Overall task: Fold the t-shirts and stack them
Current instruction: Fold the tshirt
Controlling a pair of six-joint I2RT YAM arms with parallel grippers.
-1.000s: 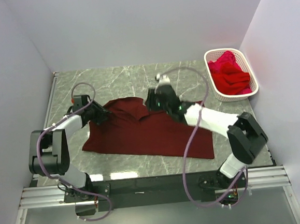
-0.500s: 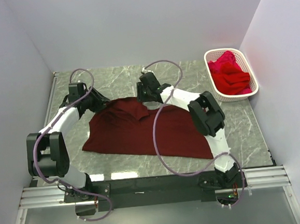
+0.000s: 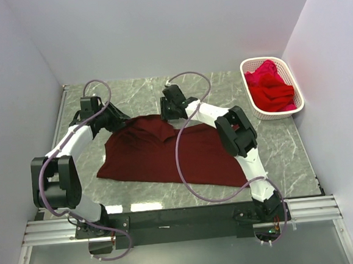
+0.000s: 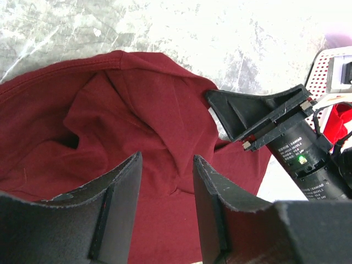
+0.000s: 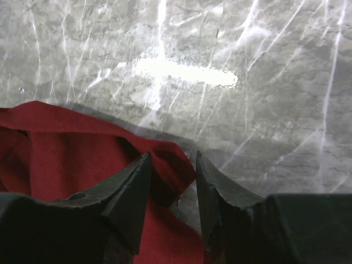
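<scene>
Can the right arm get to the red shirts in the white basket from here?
Probably yes. The white slotted plastic basket of crimson cloth shirts sits far right on the marble table, nothing standing between it and the right fingers, which straddle the dark maroon shirt's far edge.

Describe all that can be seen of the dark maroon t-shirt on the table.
The maroon t-shirt is plain, soft-looking cloth, spread mostly flat on the marble table. Its far part is bunched into loose folds. The left gripper and the right gripper stand at that far edge, jaws apart over the cloth; whether they touch it I cannot tell. The right arm's purple cable passes over its right half.
</scene>
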